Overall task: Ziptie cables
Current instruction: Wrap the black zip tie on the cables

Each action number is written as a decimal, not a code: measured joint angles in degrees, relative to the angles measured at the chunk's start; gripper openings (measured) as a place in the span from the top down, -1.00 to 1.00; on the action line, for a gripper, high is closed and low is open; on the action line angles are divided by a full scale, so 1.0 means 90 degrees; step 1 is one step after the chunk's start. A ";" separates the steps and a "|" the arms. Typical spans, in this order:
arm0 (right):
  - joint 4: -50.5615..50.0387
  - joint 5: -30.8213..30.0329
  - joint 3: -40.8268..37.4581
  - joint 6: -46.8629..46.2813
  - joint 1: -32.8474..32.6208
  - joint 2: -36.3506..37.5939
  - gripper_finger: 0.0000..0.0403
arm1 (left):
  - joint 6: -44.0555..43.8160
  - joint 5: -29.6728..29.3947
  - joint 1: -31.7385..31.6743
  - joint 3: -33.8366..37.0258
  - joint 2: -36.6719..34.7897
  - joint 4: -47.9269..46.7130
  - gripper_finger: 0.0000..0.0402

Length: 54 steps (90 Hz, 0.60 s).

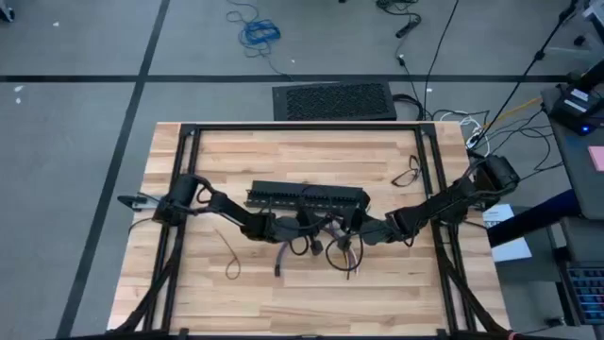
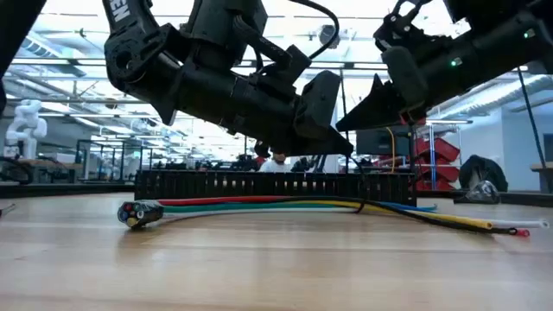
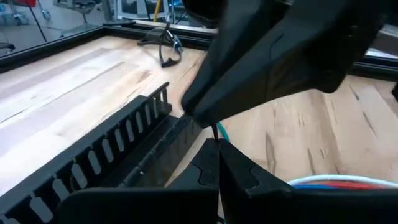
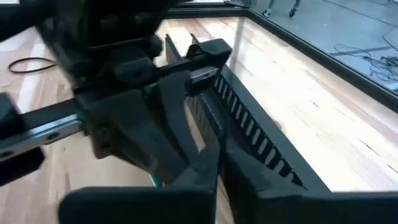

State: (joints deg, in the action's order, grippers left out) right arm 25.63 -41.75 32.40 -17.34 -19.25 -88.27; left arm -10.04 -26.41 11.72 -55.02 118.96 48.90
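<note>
2 claws, left claw [image 1: 304, 225] and right claw [image 1: 354, 229], meet above the cables [image 2: 294, 207]; their spread is unclear.

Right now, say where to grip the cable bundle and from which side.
Grip the cables mid-length from straight above, jaws across the run: they lie flat on the table before the black slotted bar, and one end splays into loose tips.
</note>
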 joint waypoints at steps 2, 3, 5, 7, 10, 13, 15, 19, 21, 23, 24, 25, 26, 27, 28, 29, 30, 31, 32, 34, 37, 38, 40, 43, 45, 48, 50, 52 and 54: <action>-0.0005 0.0011 0.0000 -0.0005 0.0014 0.0000 0.98 | 0.0000 -0.0003 0.0000 0.0002 0.0000 0.0000 1.00; -0.0005 0.0011 0.0000 -0.0005 0.0015 0.0000 0.98 | 0.0000 -0.0003 0.0000 0.0002 0.0000 0.0000 1.00; -0.0002 0.0011 0.0000 0.0004 0.0015 0.0000 0.99 | 0.0000 -0.0003 0.0000 0.0002 0.0000 0.0000 1.00; -0.0002 0.0011 0.0000 0.0028 0.0012 0.0000 0.99 | -0.0001 0.0000 0.0000 0.0002 0.0000 0.0000 1.00; -0.0004 0.0017 0.0000 0.0036 0.0006 0.0000 0.99 | -0.0003 0.0001 0.0003 0.0002 0.0000 0.0000 1.00; -0.0024 0.0031 0.0000 0.0048 0.0006 0.0000 0.99 | -0.0005 0.0008 0.0003 0.0002 0.0000 -0.0002 1.00; -0.0036 0.0045 0.0001 0.0081 0.0009 0.0000 0.99 | -0.0005 0.0024 0.0003 0.0002 0.0000 -0.0002 1.00; -0.0041 0.0096 0.0002 0.0168 0.0008 0.0000 1.00 | -0.0004 0.0049 0.0003 0.0002 0.0000 -0.0010 1.00; -0.0042 0.0125 0.0000 0.0194 -0.0005 0.0000 1.00 | 0.0005 0.0085 0.0003 0.0002 0.0000 -0.0027 1.00; -0.0051 0.0145 0.0000 0.0230 -0.0022 0.0000 1.00 | 0.0025 0.0151 0.0003 0.0002 0.0000 -0.0045 1.00; -0.0059 0.0151 0.0000 0.0255 -0.0031 0.0000 1.00 | 0.0042 0.0194 0.0001 0.0002 0.0000 -0.0050 1.00; -0.0067 0.0156 0.0000 0.0286 -0.0041 0.0000 1.00 | 0.0062 0.0242 0.0000 0.0002 0.0000 -0.0055 1.00; -0.0076 0.0167 0.0000 0.0316 -0.0052 0.0000 1.00 | 0.0085 0.0297 0.0000 0.0002 0.0000 -0.0060 1.00; -0.0084 0.0177 0.0000 0.0346 -0.0063 0.0000 1.00 | 0.0118 0.0346 0.0000 0.0002 0.0000 -0.0067 1.00; -0.0089 0.0187 0.0000 0.0373 -0.0072 0.0000 1.00 | 0.0151 0.0393 0.0000 0.0002 0.0000 -0.0076 1.00; -0.0091 0.0195 0.0000 0.0407 -0.0089 0.0000 1.00 | 0.0164 0.0441 0.0000 0.0002 -0.0001 -0.0085 1.00; -0.0092 0.0203 0.0000 0.0446 -0.0106 0.0000 1.00 | 0.0175 0.0486 0.0000 0.0002 -0.0003 -0.0094 1.00; -0.0092 0.0209 0.0000 0.0493 -0.0121 0.0000 1.00 | 0.0184 0.0528 0.0000 0.0002 -0.0007 -0.0103 1.00; -0.0093 0.0213 0.0000 0.0531 -0.0138 0.0000 1.00 | 0.0189 0.0571 0.0000 0.0001 -0.0009 -0.0117 0.99; -0.0093 0.0221 0.0000 0.0610 -0.0173 0.0000 1.00 | 0.0205 0.0648 0.0000 -0.0002 -0.0012 -0.0148 0.98; -0.0092 0.0303 0.0000 0.0775 -0.0225 0.0000 1.00 | 0.0247 0.0755 -0.0002 -0.0003 -0.0016 -0.0205 0.96; -0.0092 0.0352 0.0000 0.0833 -0.0239 0.0000 1.00 | 0.0285 0.0792 -0.0002 -0.0004 -0.0017 -0.0228 0.95; -0.0093 0.0454 0.0000 0.0914 -0.0267 0.0003 1.00 | 0.0372 0.0856 -0.0002 -0.0005 -0.0017 -0.0277 0.93; -0.0131 0.0603 -0.0002 0.0978 -0.0297 0.0032 1.00 | 0.0497 0.0916 0.0007 -0.0005 -0.0017 -0.0343 0.89; -0.0156 0.0693 -0.0004 0.1004 -0.0313 0.0057 1.00 | 0.0553 0.0937 0.0010 -0.0005 -0.0017 -0.0387 0.85; -0.0194 0.0793 -0.0005 0.1013 -0.0332 0.0101 1.00 | 0.0625 0.0952 0.0010 -0.0005 -0.0017 -0.0430 0.80; -0.0245 0.0823 -0.0005 0.1024 -0.0339 0.0147 1.00 | 0.0674 0.0979 0.0010 -0.0005 -0.0017 -0.0442 0.76; -0.0325 0.0831 -0.0005 0.1037 -0.0339 0.0194 1.00 | 0.0699 0.1018 0.0012 -0.0005 -0.0018 -0.0475 0.72; -0.0396 0.0831 -0.0005 0.1047 -0.0337 0.0244 1.00 | 0.0716 0.1047 0.0019 -0.0004 -0.0024 -0.0503 0.68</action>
State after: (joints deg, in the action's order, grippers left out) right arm 22.06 -34.27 32.36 -7.91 -22.29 -86.07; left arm -3.60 -16.98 11.89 -55.06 118.74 44.38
